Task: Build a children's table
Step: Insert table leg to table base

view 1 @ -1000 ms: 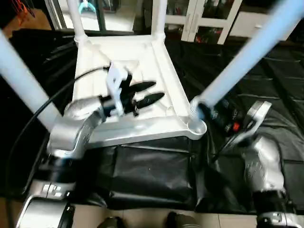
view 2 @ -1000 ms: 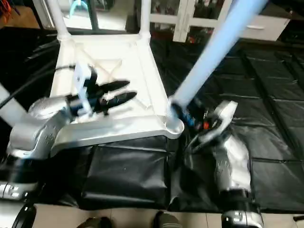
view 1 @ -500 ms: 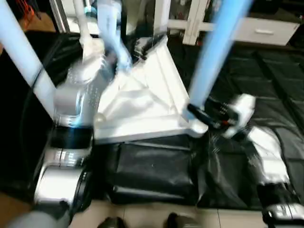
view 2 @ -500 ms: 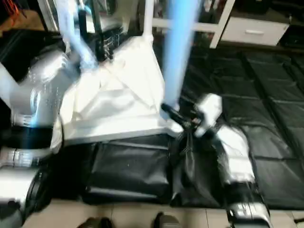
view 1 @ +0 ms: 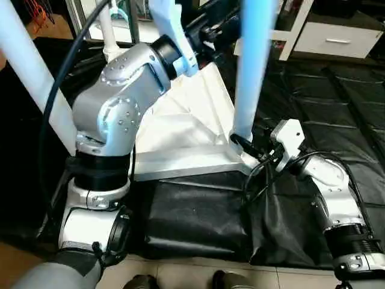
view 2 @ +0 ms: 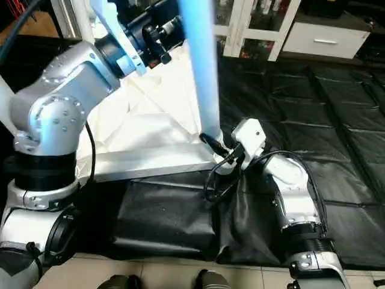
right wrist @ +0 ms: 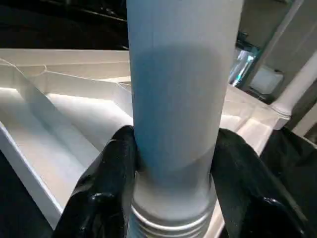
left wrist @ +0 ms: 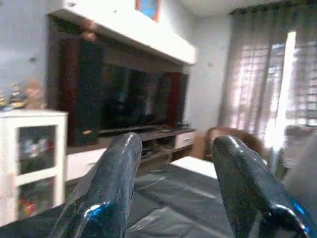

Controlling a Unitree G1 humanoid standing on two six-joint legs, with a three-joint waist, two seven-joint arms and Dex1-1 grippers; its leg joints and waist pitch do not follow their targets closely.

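The children's table lies upside down: its white top [view 1: 180, 129] shows the ribbed underside. A long white leg [view 1: 255, 60] stands almost upright in the near right corner socket [view 1: 245, 161]. My right gripper [view 1: 242, 144] is shut on this leg's base, and in the right wrist view the black fingers [right wrist: 115, 168] press on both sides of the tube [right wrist: 178, 99]. Another leg [view 1: 30, 78] rises at the near left, and a third [view 1: 108, 33] at the far left. My left gripper [view 1: 207, 27] is raised above the top's far edge, open [left wrist: 177, 144] and holding nothing.
Black sheeting [view 1: 337, 102] covers the floor around the table. A folded black mat [view 1: 192, 217] lies under the top's near edge. A white glass-door cabinet [view 1: 301, 24] stands at the back. A black cable [view 1: 258, 180] loops by my right wrist.
My left arm swung up from over the ribbed underside to high above the far edge. The leg in my right gripper tilted from leaning right to nearly upright. The camera barely shifted.
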